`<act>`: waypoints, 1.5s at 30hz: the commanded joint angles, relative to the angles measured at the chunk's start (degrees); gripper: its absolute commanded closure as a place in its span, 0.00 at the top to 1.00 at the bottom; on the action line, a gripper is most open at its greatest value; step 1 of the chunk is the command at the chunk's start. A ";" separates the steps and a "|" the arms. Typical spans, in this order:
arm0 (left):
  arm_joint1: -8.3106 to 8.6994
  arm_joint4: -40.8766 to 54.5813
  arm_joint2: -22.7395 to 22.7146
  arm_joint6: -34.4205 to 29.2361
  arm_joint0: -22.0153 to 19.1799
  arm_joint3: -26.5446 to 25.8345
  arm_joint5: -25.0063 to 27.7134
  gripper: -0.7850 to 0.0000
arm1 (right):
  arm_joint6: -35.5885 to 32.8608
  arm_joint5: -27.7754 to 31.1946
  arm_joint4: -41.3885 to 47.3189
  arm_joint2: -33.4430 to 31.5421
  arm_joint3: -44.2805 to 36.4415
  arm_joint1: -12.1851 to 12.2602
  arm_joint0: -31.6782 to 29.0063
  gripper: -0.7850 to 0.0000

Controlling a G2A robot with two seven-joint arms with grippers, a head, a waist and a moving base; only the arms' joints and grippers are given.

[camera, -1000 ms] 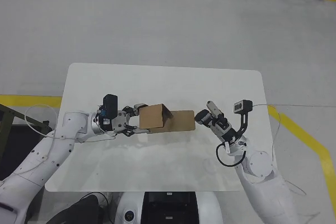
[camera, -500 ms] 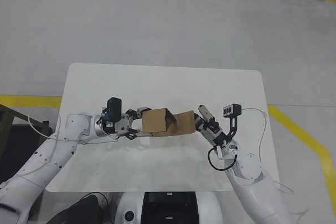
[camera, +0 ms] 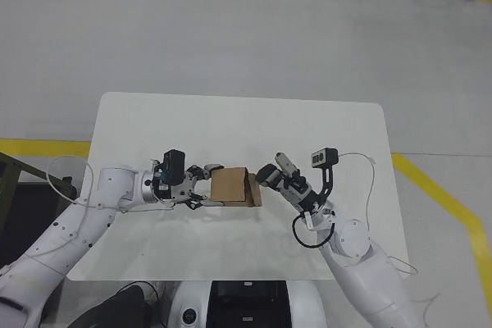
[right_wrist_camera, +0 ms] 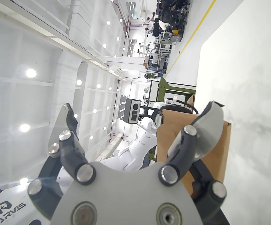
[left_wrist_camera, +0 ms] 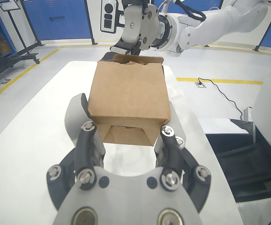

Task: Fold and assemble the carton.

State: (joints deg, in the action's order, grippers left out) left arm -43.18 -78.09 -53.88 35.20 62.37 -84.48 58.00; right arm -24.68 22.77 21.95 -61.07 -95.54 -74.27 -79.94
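The brown carton [camera: 234, 187] is held in the air above about the middle of the white table [camera: 148, 123]. My left gripper [camera: 203, 182] is shut on its left end, with a finger on each side wall [left_wrist_camera: 126, 108]. The carton's top panel [left_wrist_camera: 128, 87] faces up and the near end is partly open. At the other end my right gripper [camera: 266, 175] stands open. One of its fingers [left_wrist_camera: 122, 47] presses the end flap against the carton [right_wrist_camera: 170, 122]. In the right wrist view that finger [right_wrist_camera: 210, 120] lies flat on the cardboard and the other finger [right_wrist_camera: 67, 118] is in free air.
Bare tabletop lies below the carton. The table's front edge [camera: 213, 279] is close to both arms. Beyond the table are grey floor and yellow floor lines [camera: 443, 197].
My right gripper has moved left and pushed the long right flap in against the carton's end. The left gripper has shifted the carton slightly to the right.
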 commanded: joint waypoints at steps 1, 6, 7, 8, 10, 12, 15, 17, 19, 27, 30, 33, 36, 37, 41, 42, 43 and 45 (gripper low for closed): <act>-0.04 -0.28 0.02 0.32 -0.09 0.05 0.00 0.48 | 0.23 -0.01 -0.10 0.31 0.61 -0.11 0.29 1.00; -0.25 -0.08 -0.70 1.50 -0.12 0.66 -0.19 0.48 | 3.83 -1.35 -4.53 -1.56 1.82 0.13 -0.47 1.00; -0.29 -0.08 -0.85 1.64 -0.10 0.72 -0.29 0.48 | 3.91 -1.77 -4.76 -1.84 1.63 0.20 -0.92 1.00; -0.34 -0.03 -0.99 1.75 -0.05 0.82 -0.37 0.48 | 3.89 -2.16 -4.86 -2.10 1.36 0.27 -1.33 1.00; -0.43 -0.08 -1.18 1.81 0.03 0.91 -0.36 0.48 | 3.66 -2.61 -4.27 -2.36 0.65 0.33 -2.11 1.00; -0.52 -0.16 -1.33 1.80 0.12 0.91 -0.32 0.48 | 3.15 -2.39 -3.10 -2.28 -0.02 0.30 -2.51 1.00; -0.68 -0.57 -1.35 1.53 0.21 0.85 -0.12 0.48 | 2.63 -2.15 -1.85 -1.59 -0.53 0.12 -2.30 1.00; -0.80 -0.95 -1.36 1.29 0.22 0.80 -0.12 0.48 | 2.43 -2.11 -1.50 -1.28 -0.57 0.02 -1.95 1.00; -0.89 -1.57 -1.43 1.19 0.20 0.77 -0.32 0.48 | 2.34 -2.06 -1.33 -1.00 -0.54 -0.08 -1.60 1.00; -1.25 -3.07 -1.87 1.99 0.22 0.92 -0.78 0.48 | 2.27 -4.30 -0.43 -0.26 0.78 -0.35 -1.01 0.94; -1.38 -3.32 -2.04 2.35 0.28 0.98 -0.96 0.48 | 3.62 -5.58 -0.86 -0.52 0.77 -0.36 -1.41 0.86; -1.49 -3.65 -2.21 2.47 0.29 1.09 -0.91 0.48 | 3.32 -5.97 -1.03 -0.79 0.17 -0.29 -2.04 0.68; -1.60 -3.99 -2.37 2.53 0.30 1.22 -0.89 0.48 | 1.99 -6.66 -1.01 -1.13 -0.47 -0.13 -2.56 0.45; -1.64 -4.06 -2.41 2.57 0.30 1.27 -0.86 0.48 | 1.70 -6.85 -0.96 -1.27 -0.67 -0.09 -2.70 0.44; -1.79 -4.40 -2.58 2.64 0.27 1.42 -0.78 0.48 | 0.62 -7.24 -1.01 -1.71 -1.18 0.04 -2.94 0.42; -1.83 -4.46 -2.63 2.67 0.28 1.46 -0.75 0.48 | 0.30 -7.70 -1.25 -1.78 -1.21 0.08 -2.91 0.40; -1.86 -4.55 -2.68 2.72 0.25 1.45 -0.73 0.48 | -0.10 -8.23 -1.79 -1.87 -1.22 0.15 -2.89 0.38; -1.92 -4.76 -2.81 2.84 0.26 1.58 -0.82 0.48 | -0.67 -9.05 -2.82 -2.08 -1.41 0.28 -2.95 0.36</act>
State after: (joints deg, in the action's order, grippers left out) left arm -45.08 -82.79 -56.65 37.98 62.62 -82.95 57.22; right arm -25.15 13.99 19.48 -63.08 -96.87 -74.03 -82.85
